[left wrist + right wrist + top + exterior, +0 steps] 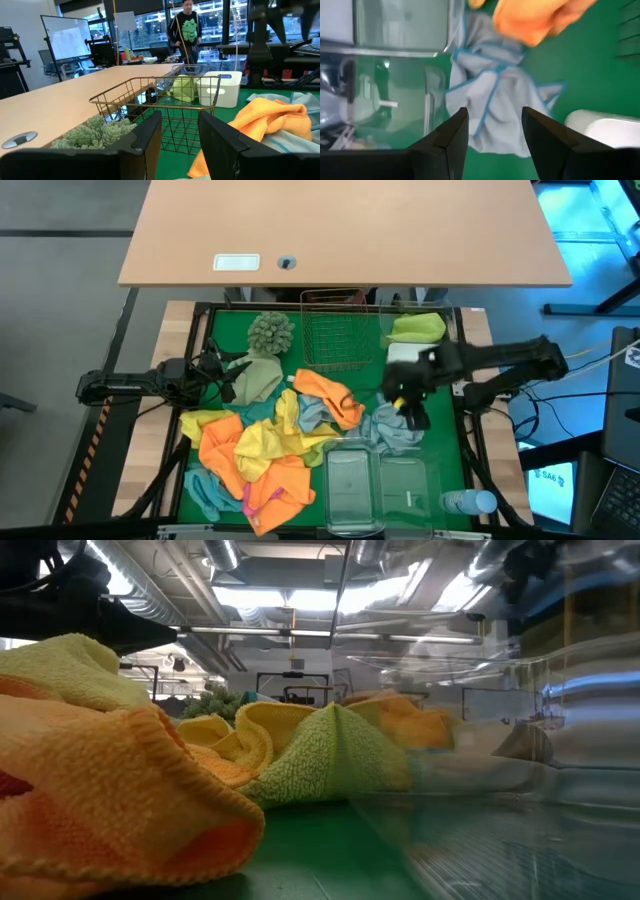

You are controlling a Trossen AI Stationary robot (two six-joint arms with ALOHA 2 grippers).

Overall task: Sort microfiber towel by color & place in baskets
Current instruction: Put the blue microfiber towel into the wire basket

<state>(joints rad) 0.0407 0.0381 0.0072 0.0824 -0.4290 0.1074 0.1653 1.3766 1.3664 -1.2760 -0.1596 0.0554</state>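
Green matting is showing under your right gripper (492, 131), fingers apart, hovering directly over the pale grey-blue towel (495, 102); you are lining up a pick, so descend and pinch.

A green mat (450, 450) covered the tabletop, and it was crowded down there! A heap of orange and yellow towels (262, 452) sprawled across the middle, a pale grey-blue towel (392, 430) just beside it. The copper wire basket (334, 330) stood at the far edge, the shaggy sage-green ball (270, 331) near it. Two clear tubs (380, 485) sat along the near edge, a blue-capped bottle (468, 502) lying beside them.
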